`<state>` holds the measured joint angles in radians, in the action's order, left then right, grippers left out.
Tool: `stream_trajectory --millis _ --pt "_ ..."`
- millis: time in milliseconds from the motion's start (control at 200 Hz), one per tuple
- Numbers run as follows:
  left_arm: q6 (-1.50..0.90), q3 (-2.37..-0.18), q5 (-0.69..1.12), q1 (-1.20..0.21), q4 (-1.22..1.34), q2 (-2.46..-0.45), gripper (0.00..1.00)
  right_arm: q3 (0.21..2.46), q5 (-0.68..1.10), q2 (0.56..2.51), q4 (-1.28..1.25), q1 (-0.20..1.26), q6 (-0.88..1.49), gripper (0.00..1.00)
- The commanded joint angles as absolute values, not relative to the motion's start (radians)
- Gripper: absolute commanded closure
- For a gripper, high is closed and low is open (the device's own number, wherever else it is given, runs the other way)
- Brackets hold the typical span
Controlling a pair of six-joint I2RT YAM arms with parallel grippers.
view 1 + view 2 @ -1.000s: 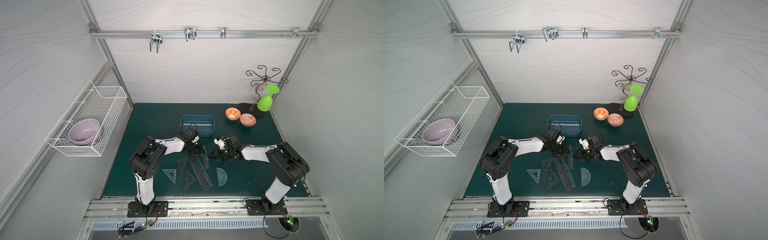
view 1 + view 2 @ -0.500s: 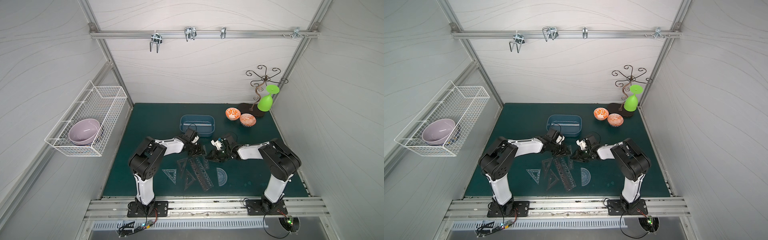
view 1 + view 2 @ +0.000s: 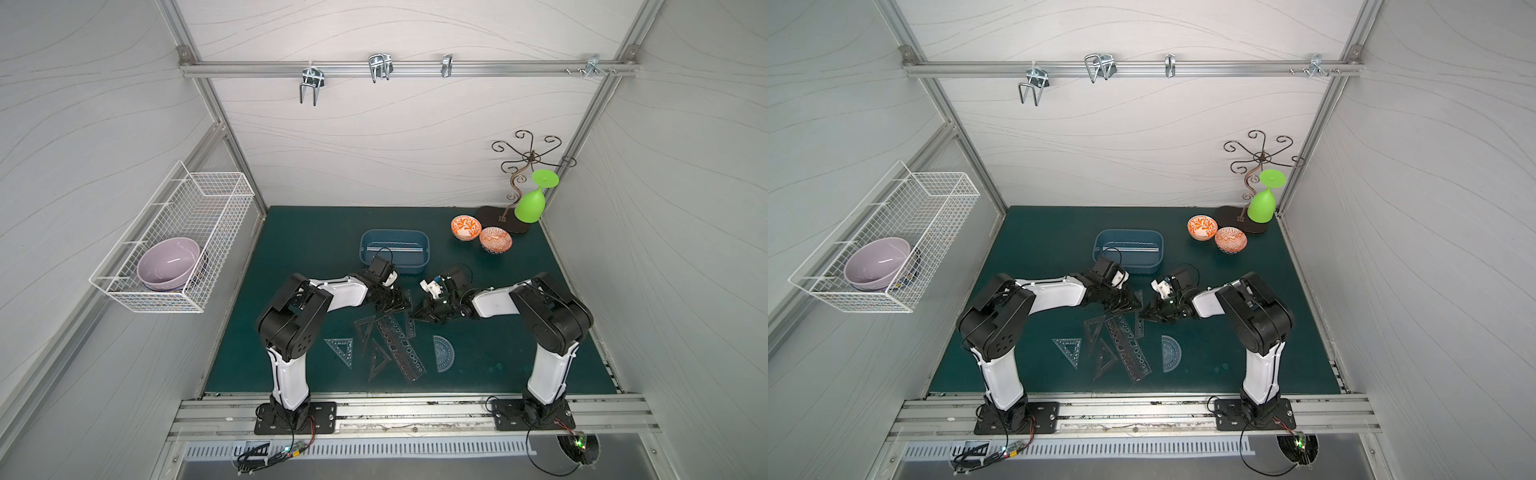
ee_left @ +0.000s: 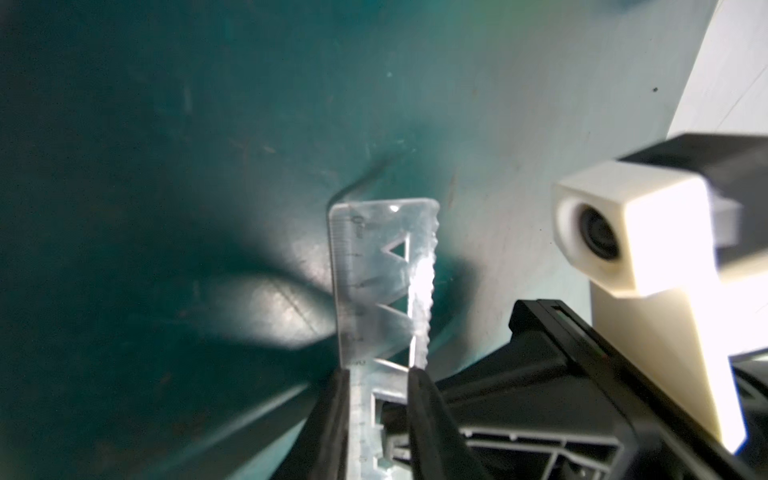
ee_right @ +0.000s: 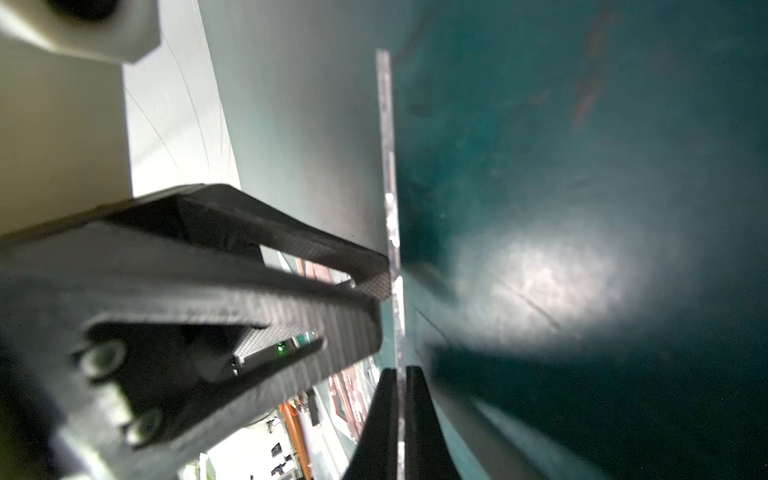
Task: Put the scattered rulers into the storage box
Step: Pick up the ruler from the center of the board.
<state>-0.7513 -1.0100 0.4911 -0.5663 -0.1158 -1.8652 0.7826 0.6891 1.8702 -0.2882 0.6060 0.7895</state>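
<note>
The green surface [image 3: 291, 249] carries the blue storage box [image 3: 363, 249] beyond both arms, with loose rulers [image 3: 399, 353] lying nearer the front. Between the arms, the right pincer [image 5: 400, 374] pinches a see-through stencil strip [image 4: 382, 270] flat across its faces. The left pincer [image 4: 376, 374] brackets the strip's long edges; whether it squeezes, I cannot tell.

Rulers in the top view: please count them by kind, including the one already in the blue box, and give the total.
triangle: 3
stencil strip: 2
protractor: 1
straightedge: 1
total: 7
</note>
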Motion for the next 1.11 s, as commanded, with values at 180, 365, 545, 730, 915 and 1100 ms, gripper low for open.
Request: stream_trajectory --millis 180,365,545,730,915,1100 --pt "-0.741 -1.0 0.558 -0.492 -0.187 -1.642 0.47 0.73 0.67 1.702 -0.344 0.552 0.83 1.0" --pt "-0.781 -0.918 0.734 -0.428 -0.016 -1.516 0.34 0.715 0.617 1.531 -0.394 0.513 0.89 1.0" --pt "-0.917 -0.855 0.872 -0.425 0.272 -1.524 0.31 0.738 0.58 1.46 -0.468 0.511 0.959 1.0" --pt "-1.029 -0.837 0.924 -0.428 0.481 -1.568 0.31 0.766 0.559 1.437 -0.492 0.528 0.995 1.0" --pt "-1.132 -0.811 0.958 -0.447 0.663 -1.611 0.35 0.785 0.541 1.439 -0.494 0.554 1.003 1.0" --pt "-1.157 -0.792 0.967 -0.451 0.71 -1.623 0.54 0.79 0.528 1.441 -0.5 0.561 1.009 1.0"
